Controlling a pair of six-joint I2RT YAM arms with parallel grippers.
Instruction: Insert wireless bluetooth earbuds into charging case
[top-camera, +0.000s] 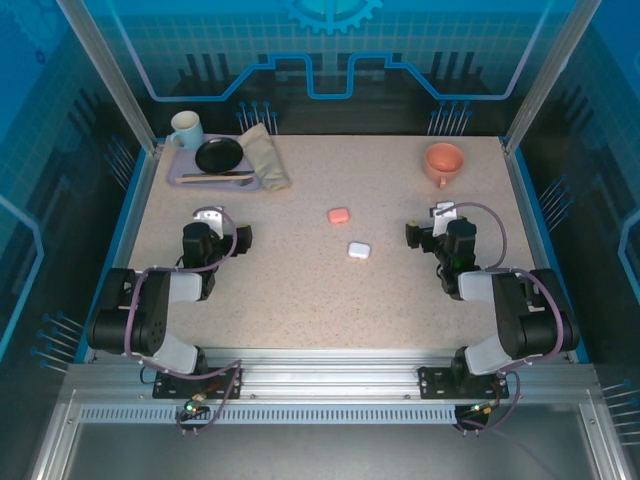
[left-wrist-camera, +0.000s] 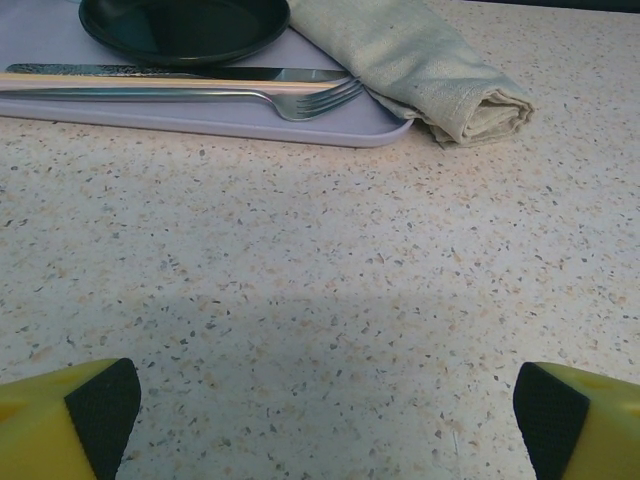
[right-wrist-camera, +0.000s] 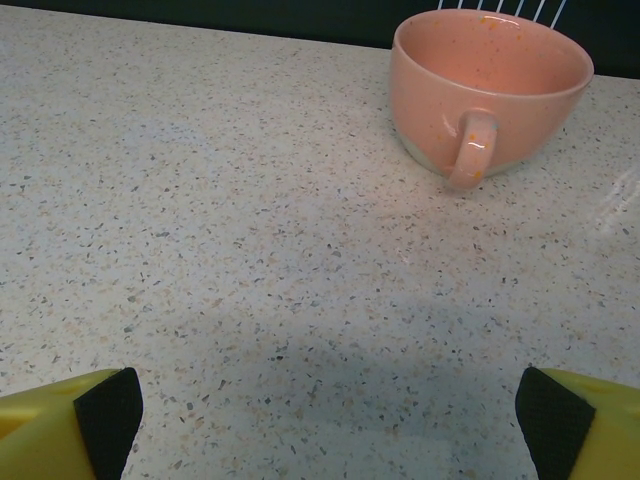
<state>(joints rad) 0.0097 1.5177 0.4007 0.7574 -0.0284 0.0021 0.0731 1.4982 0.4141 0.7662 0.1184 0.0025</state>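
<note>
Speckled beige bench (top-camera: 300, 290). Near its middle, salmon-pink case (top-camera: 339, 215). Just nearer and right of that case, white case (top-camera: 359, 250), apart from it. Far back-left of it, lavender tray (top-camera: 180, 167), rolled napkin (top-camera: 266, 155) overlapping tray's right edge. Far back-right, pink mug (top-camera: 444, 160), upright.

Tray (top-camera: 183, 170) far left (plate (top-camera: 219, 154) on it), mug (top-camera: 444, 160) far right, farther case (top-camera: 339, 215) and nearer case (top-camera: 359, 250) between.

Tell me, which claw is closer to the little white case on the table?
Right. The right gripper, jaws open, sits just right of the white case in the top view. The left gripper, also open, is well off to its left, clearly farther.
</note>
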